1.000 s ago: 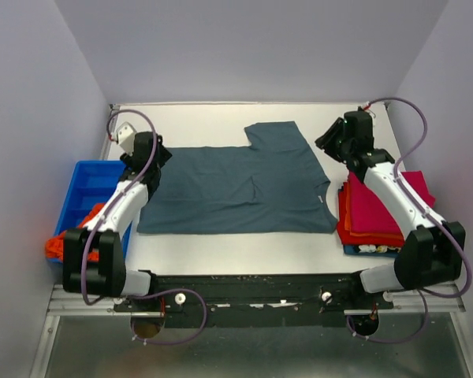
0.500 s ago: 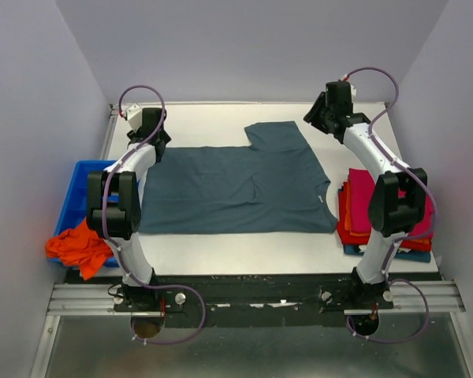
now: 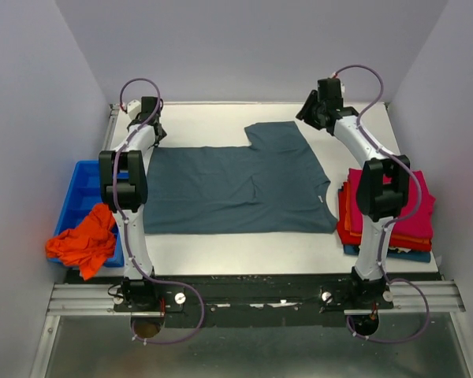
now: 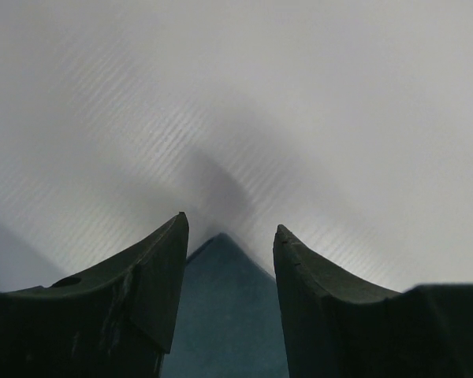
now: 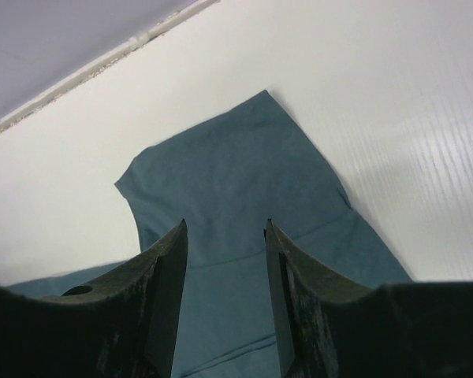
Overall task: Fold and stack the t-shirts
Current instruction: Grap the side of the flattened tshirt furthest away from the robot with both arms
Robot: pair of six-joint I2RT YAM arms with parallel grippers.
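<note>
No legible writing anywhere in these views.

Far left: orange t-shirt (image 3: pixel 83 242) lay crumpled, draped over the near end of the blue bin (image 3: pixel 79 185), which sat at the desk's (image 3: pixel 213 126) left edge.

Left arm was stretched almost straight from its base to the far-left part of the desk, wrist angled down. Left claw (image 3: pixel 151 135) sat at the far-left corner of the slate grey-blue t-shirt (image 3: pixel 236 189). In the left wrist view the left claw (image 4: pixel 230 224) was released and gripped nothing. The shirt's pointed corner (image 4: pixel 225 315) showed in the gap between the fingers (image 4: pixel 154 276), white desk beyond it. Can't tell whether the tips touched the cloth.

The grey-blue shirt lay flat mid-desk, spread wide, with one sleeve sticking out toward the far side.

Right arm was likewise extended far, elbow raised over the stack. Right claw (image 3: pixel 303 113) hung just beside the far sleeve's right edge. In the right wrist view the right claw (image 5: pixel 225 224) was released and empty, with the sleeve (image 5: pixel 236 173) lying flat ahead of the fingers.

Far right: a folded stack at the desk's right edge, with the magenta t-shirt (image 3: pixel 410 206) on top and red and orange layers (image 3: pixel 347 224) under it.
</note>
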